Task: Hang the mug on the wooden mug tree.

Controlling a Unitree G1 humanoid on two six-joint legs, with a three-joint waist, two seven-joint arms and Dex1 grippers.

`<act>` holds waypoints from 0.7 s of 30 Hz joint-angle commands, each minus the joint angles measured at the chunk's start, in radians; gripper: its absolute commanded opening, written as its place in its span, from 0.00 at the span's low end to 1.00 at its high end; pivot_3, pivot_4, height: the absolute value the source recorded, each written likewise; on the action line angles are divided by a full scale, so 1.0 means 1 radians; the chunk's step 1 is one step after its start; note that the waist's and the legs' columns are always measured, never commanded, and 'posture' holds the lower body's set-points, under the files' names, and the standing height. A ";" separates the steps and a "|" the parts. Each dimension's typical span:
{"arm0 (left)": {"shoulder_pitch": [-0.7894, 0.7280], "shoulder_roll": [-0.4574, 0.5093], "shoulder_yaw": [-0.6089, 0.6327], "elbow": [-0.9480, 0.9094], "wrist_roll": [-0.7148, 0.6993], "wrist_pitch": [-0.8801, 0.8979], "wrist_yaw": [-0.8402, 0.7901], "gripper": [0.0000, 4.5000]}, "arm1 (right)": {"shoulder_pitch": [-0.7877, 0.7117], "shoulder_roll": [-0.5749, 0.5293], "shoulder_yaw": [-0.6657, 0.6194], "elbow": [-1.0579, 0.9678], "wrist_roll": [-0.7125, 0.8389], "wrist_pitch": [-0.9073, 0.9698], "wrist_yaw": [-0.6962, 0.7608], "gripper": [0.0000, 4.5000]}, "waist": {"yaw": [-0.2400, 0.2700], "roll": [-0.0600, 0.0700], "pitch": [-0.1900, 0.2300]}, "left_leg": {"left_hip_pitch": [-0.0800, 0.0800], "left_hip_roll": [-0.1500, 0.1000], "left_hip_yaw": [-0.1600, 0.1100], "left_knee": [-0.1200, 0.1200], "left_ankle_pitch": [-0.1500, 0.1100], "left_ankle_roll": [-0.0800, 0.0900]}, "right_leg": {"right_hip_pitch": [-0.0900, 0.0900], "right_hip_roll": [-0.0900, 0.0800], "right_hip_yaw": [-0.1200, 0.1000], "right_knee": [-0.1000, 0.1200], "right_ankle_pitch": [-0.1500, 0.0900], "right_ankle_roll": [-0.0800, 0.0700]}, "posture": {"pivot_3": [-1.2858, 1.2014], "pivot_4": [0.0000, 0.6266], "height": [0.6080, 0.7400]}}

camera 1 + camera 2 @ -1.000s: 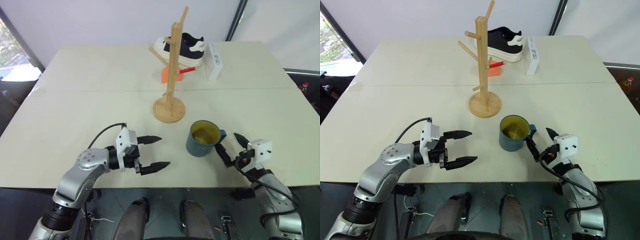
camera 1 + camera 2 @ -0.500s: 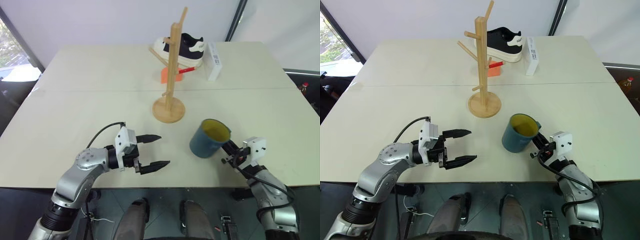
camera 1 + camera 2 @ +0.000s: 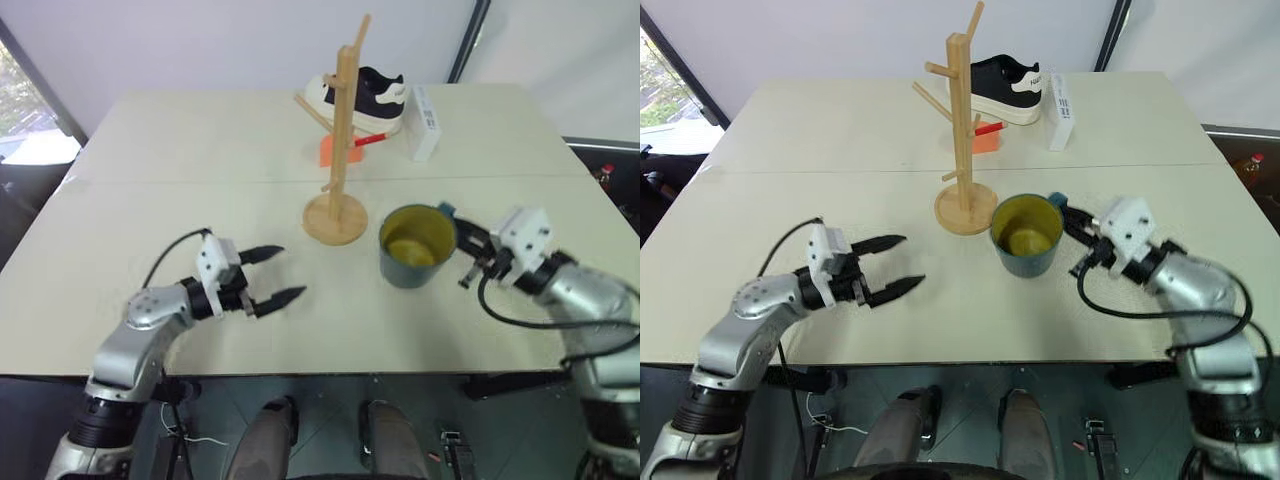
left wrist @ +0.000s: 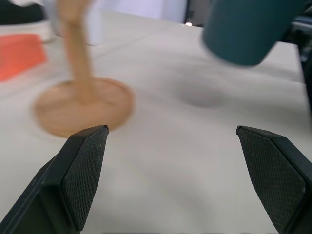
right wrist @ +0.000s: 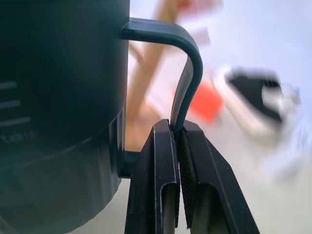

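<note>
- Teal-blue ceramic mug (image 3: 1026,236), yellow inside, round w/ one thin loop handle (image 5: 187,73). Looks hard, smooth, prob a bit heavy for its size. Could slip, could chip or break if it bumps wood or drops.
- Best place to hold = the loop handle. But that loop also has to go over a peg, so the hold should sit low on the loop and leave the top part free.
- Right gripper (image 5: 178,141) is pinched tight on the lower part of the handle, 2 black fingers pressed flat on each side of it. Thin grip, so mug may swing or tip.
- Mug is up off the cream table (image 3: 840,130), mouth up, just beside the round base of the tall light wooden mug tree (image 3: 960,110), on the robot's right side of it. Not on a peg yet.
- Right arm reaches in from the right of the tree, gripper about level, pointing toward the tree.
- Left gripper (image 3: 885,268) is wide open, holds nothing. It hangs low over the table, well apart from the tree, on its left & nearer the robot, pointing toward the tree base.
</note>
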 commanded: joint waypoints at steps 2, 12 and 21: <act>-0.047 0.016 0.064 -0.011 -0.037 -0.014 -0.011 1.00 | -0.227 -0.057 0.085 0.072 -0.043 0.041 0.080 0.01 | 0.001 0.000 0.000 | -0.001 0.000 0.000 0.000 0.000 0.000 | 0.000 -0.001 0.000 -0.001 0.002 -0.003 | 0.52 0.24 1.00; -0.058 0.013 0.081 -0.117 -0.114 0.062 0.015 1.00 | -0.565 0.011 0.188 0.506 -0.116 -0.111 0.230 0.01 | -0.005 -0.003 0.002 | -0.002 -0.002 0.001 0.000 0.000 0.000 | -0.001 -0.001 0.000 -0.002 0.002 -0.002 | 0.52 0.24 1.00; -0.058 0.012 0.080 -0.168 -0.154 0.101 0.036 1.00 | -0.760 0.099 0.215 0.852 -0.177 -0.242 0.301 0.01 | -0.028 -0.003 0.002 | -0.001 -0.002 0.001 0.000 0.001 -0.001 | -0.001 0.000 0.001 0.000 0.004 0.000 | 0.52 0.24 1.00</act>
